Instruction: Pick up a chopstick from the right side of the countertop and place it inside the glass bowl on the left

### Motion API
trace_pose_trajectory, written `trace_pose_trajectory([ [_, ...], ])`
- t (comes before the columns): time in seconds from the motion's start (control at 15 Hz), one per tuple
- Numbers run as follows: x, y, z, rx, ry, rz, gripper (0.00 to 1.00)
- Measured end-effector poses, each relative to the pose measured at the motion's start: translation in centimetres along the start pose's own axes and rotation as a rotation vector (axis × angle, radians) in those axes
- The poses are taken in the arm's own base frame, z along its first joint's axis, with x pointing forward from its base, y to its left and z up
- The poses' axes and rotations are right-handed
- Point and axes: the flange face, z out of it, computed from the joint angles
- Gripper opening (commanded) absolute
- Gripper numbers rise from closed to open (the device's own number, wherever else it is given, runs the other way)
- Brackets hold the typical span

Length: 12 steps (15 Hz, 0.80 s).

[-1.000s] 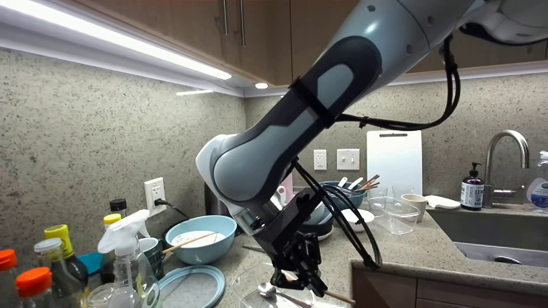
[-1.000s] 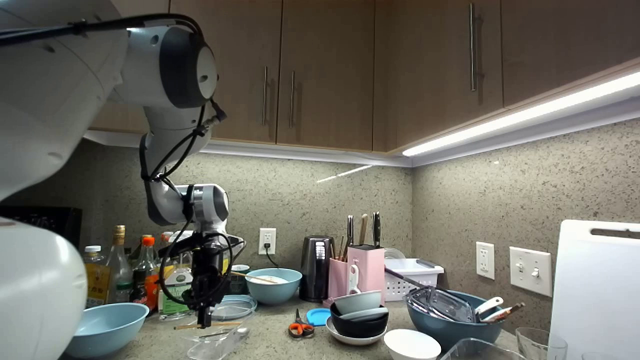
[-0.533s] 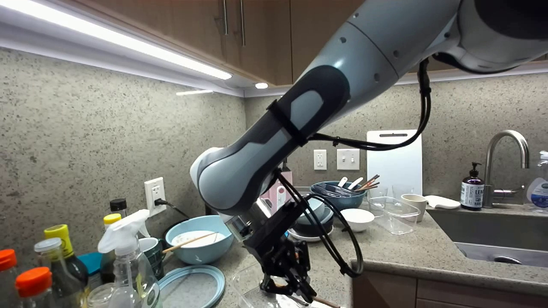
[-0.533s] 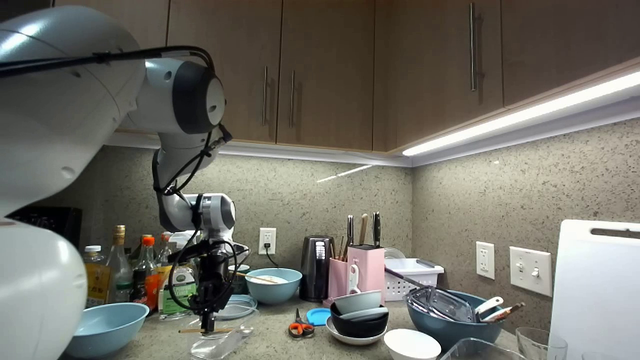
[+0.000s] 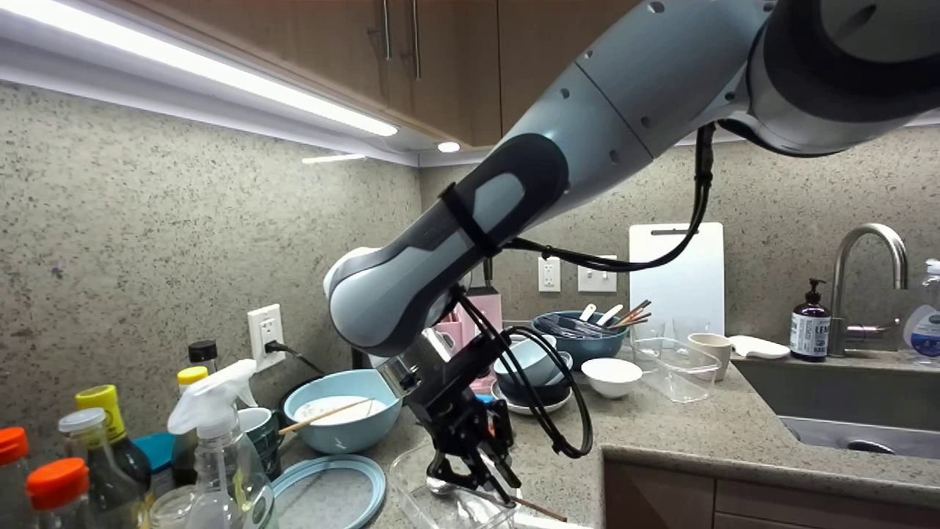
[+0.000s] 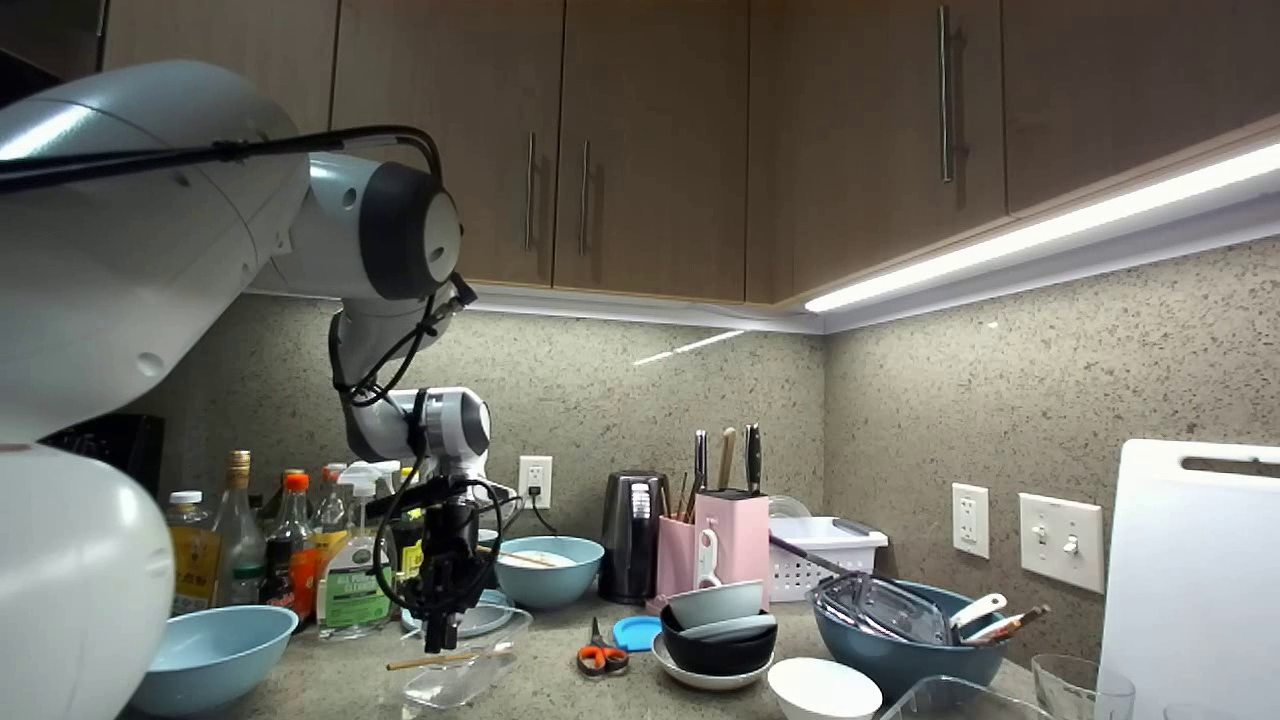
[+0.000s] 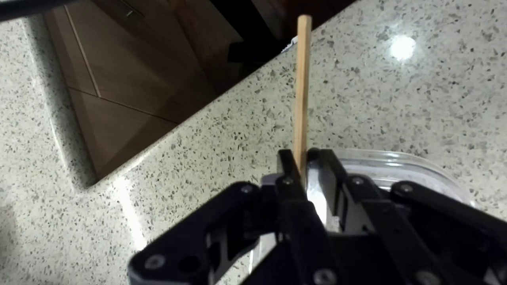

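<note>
My gripper (image 7: 307, 157) is partly open, low over a clear rectangular container (image 7: 400, 156) on the speckled countertop (image 7: 229, 134). A wooden chopstick (image 7: 302, 85) runs between the fingertips, close against the left finger in the wrist view, with a gap to the right finger. In the exterior views the chopstick (image 5: 542, 510) (image 6: 405, 664) lies just below the fingertips (image 5: 514, 494) (image 6: 440, 642), one end beyond the container's rim. A metal spoon (image 5: 440, 486) lies in the container. The fingers hide part of the chopstick; whether it rests on the rim is unclear.
Another chopstick (image 5: 327, 416) lies across a light blue bowl (image 5: 351, 437). A round lid (image 5: 330, 494) and a spray bottle (image 5: 217, 455) stand beside the container. Scissors (image 6: 602, 655), stacked bowls (image 6: 718, 650) and a blue bowl (image 6: 215, 655) flank it. The counter edge (image 7: 158, 144) is close.
My gripper has moved leftward in one exterior picture and rightward in another, the chopstick along with it. The fingers now show a gap. The clear container and spoon have shifted slightly.
</note>
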Motion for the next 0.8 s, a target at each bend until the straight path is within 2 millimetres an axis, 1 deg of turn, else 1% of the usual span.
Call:
trace_pose_trajectory([
  [0.27,0.3,0.2,-0.7,0.008,0.015,0.001,0.79],
  [0.47,0.1,0.0,-1.0,0.003,0.012,-0.001,0.97],
  [0.53,-0.1,-0.2,-1.1,-0.005,0.006,0.001,1.0],
  [0.6,-0.4,-0.5,-1.2,-0.01,0.007,0.009,0.85],
  [0.73,-1.1,-1.3,-1.9,-0.021,0.027,0.049,0.99],
  [0.8,-1.5,-1.6,-2.2,-0.024,0.035,0.055,1.0],
])
